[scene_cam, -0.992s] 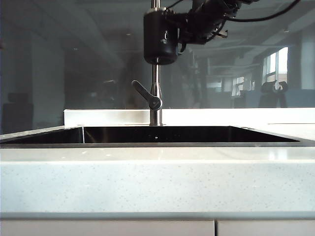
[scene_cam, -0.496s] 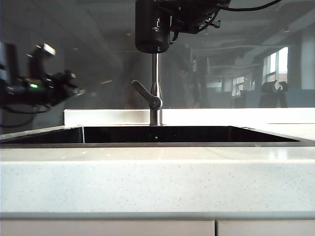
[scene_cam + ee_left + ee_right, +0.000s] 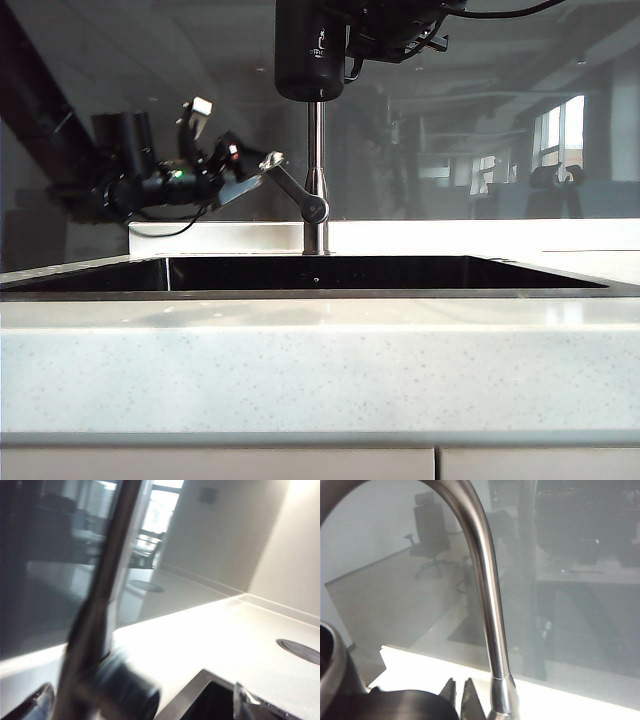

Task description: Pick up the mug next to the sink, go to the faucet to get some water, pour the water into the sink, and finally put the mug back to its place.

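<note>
Left arm has swung in from the left edge since half a second ago; its left gripper [image 3: 262,168] now sits at the tip of the faucet lever [image 3: 297,193], where earlier it was well off to the left. Mug position up top is unchanged from that frame.

Left gripper: jaws spread wide. In the left wrist view the two fingertips [image 3: 245,702] stand apart on either side of the lever [image 3: 100,645], which runs blurred between them. Can't tell whether either finger actually touches it.

Faucet [image 3: 315,165]: slim steel pipe rising from the back counter [image 3: 480,235] behind the sink [image 3: 320,272], lever angled up-left from its pivot.

Mug [image 3: 311,50]: black, upright, held high at the top of frame directly in front of the pipe, above the sink, logo facing the camera.

Right gripper [image 3: 352,55]: comes in from upper right, clamped on the mug at its handle side. Right wrist view shows the curved faucet neck [image 3: 485,600] close ahead, mug rim [image 3: 335,650] at the frame edge, fingertips [image 3: 461,695] pinched together.
</note>
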